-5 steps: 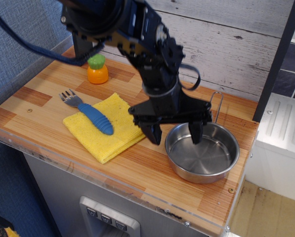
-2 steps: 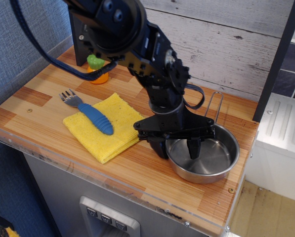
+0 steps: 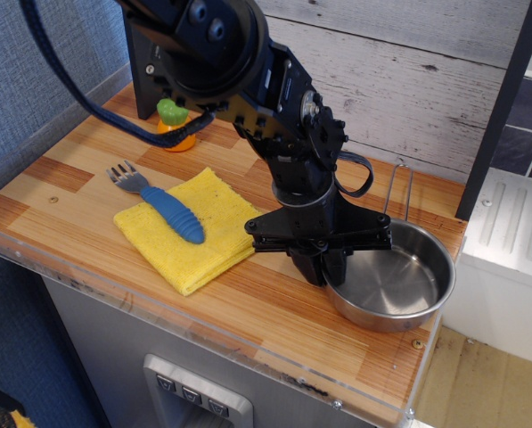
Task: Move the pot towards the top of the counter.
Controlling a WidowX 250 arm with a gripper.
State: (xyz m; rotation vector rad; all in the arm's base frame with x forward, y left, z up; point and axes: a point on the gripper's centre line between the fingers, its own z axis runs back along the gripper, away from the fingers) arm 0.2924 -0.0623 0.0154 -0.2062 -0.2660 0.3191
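The shiny steel pot (image 3: 401, 287) sits at the front right of the wood counter (image 3: 239, 308), its rim reaching the counter's right edge. Its thin wire handle (image 3: 399, 192) points toward the back wall. My gripper (image 3: 324, 267) points down at a slight tilt at the pot's left rim. Its two black fingers (image 3: 312, 266) are drawn close together, one outside the rim and one inside, pinching the wall of the pot. The pot rests on the counter.
A yellow cloth (image 3: 194, 245) lies left of the gripper with a blue-handled fork (image 3: 172, 214) on it. An orange and green toy vegetable (image 3: 175, 125) stands at the back left. A white plank wall (image 3: 426, 80) closes the back.
The gripper came down with its fingers astride the pot's left rim, then closed on it. The pot slid a little to the right, and its handle with it.
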